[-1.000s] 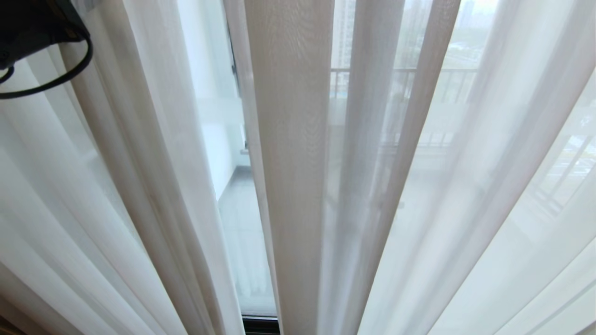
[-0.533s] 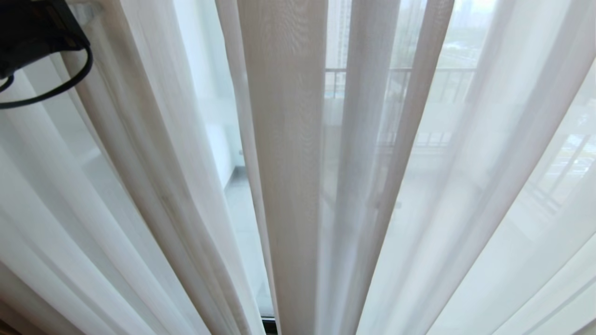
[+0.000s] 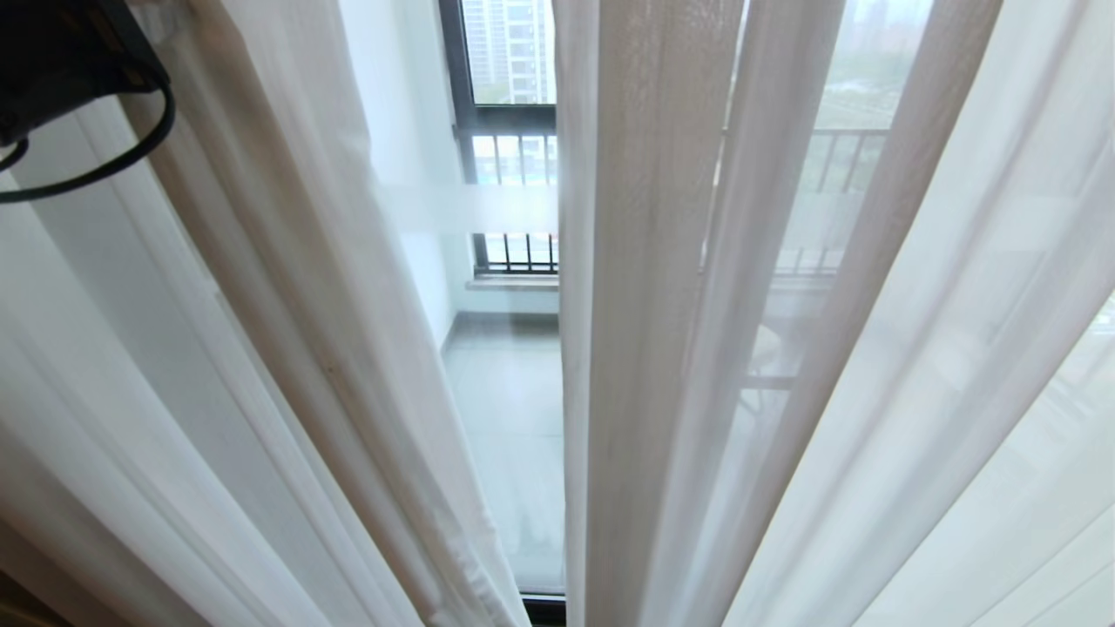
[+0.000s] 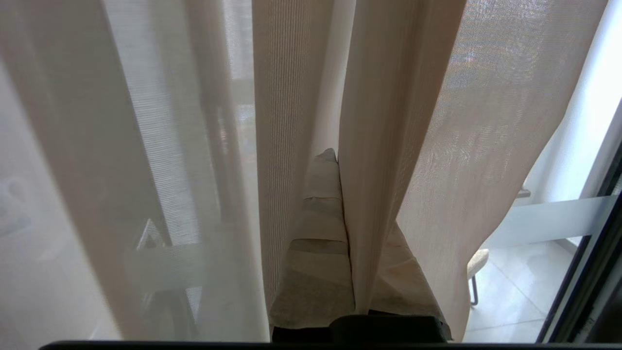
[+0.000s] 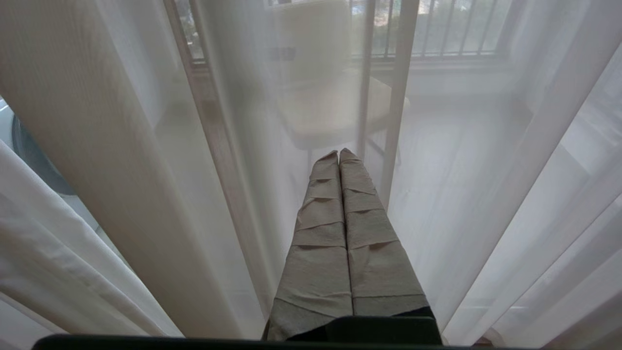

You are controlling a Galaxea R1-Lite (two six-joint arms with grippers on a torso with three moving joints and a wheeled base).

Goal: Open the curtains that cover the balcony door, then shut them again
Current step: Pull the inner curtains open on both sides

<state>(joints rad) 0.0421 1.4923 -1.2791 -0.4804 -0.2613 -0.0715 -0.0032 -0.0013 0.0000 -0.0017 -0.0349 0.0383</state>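
Head view: white sheer curtains [image 3: 653,348] hung in pleats across frame w/ a gap at center-left; thru it, balcony door [image 3: 488,209] glass w/ frosted band, tiled balcony floor [image 3: 510,409] and barred window [image 3: 514,139] behind. Black arm part w/ cable [image 3: 61,78] at top-left corner.

L wrist view: left gripper [image 4: 337,228] fingers pressed together, pinching a curtain fold that ran between them; door frame at edge.

R wrist view: right gripper [image 5: 339,160] fingers pressed together, holding nothing, close to sheer; chair [image 5: 330,102] visible thru fabric.
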